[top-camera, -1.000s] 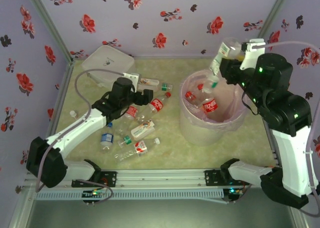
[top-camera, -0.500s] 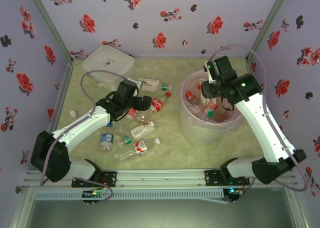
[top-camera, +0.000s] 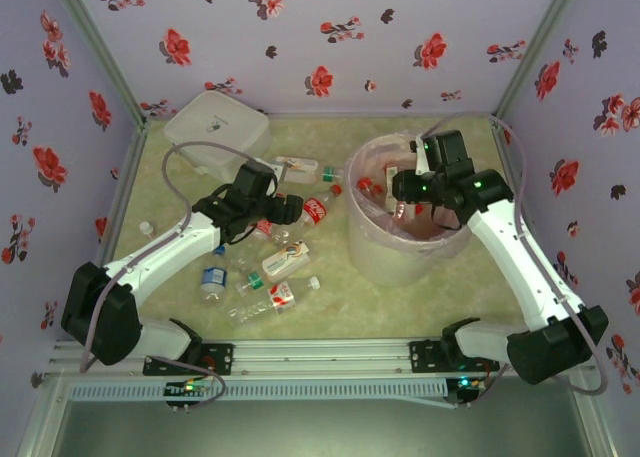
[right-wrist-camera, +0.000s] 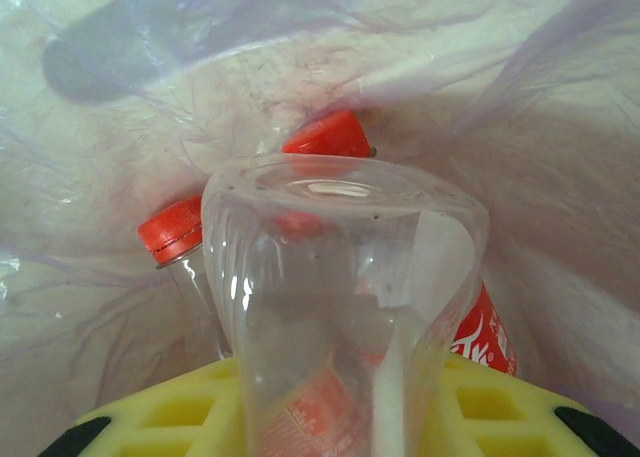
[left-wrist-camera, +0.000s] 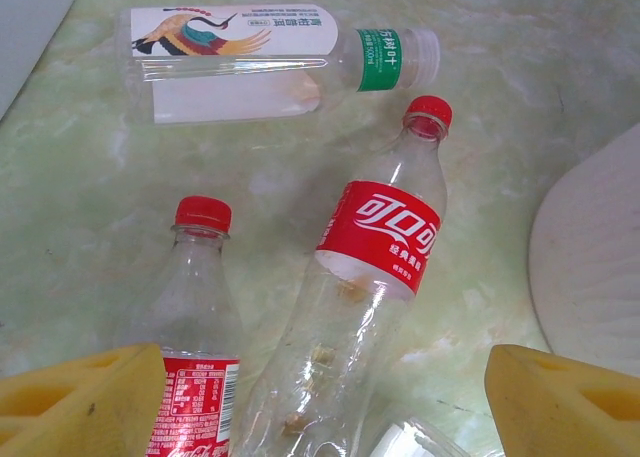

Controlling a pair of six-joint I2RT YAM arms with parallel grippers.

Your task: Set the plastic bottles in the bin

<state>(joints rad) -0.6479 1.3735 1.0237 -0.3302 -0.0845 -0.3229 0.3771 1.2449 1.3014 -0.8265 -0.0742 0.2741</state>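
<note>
Purple walls [top-camera: 330, 37] printed with red flowers close in a pale green marbled table [top-camera: 330, 297]. On it stands the bin [top-camera: 375, 252], a pale bucket lined with a pink bag [right-wrist-camera: 520, 127]. Two red-capped bottles [right-wrist-camera: 172, 229] lie inside the bin. The right gripper [top-camera: 405, 189] reaches into the bin's mouth, its yellow fingers [right-wrist-camera: 170, 412] pinching a clear bottle [right-wrist-camera: 340, 297] above those two. Left of the bin, more bottles [top-camera: 270, 262] lie scattered on the table. The left gripper [top-camera: 288, 209] hangs over them with its fingers [left-wrist-camera: 85, 397] spread wide either side of a red-labelled bottle [left-wrist-camera: 375, 247]. A white-labelled bottle [left-wrist-camera: 250, 62] lies beyond it. Farther left of the bin, by the back wall, sits a flat white box [top-camera: 215, 125].
</note>
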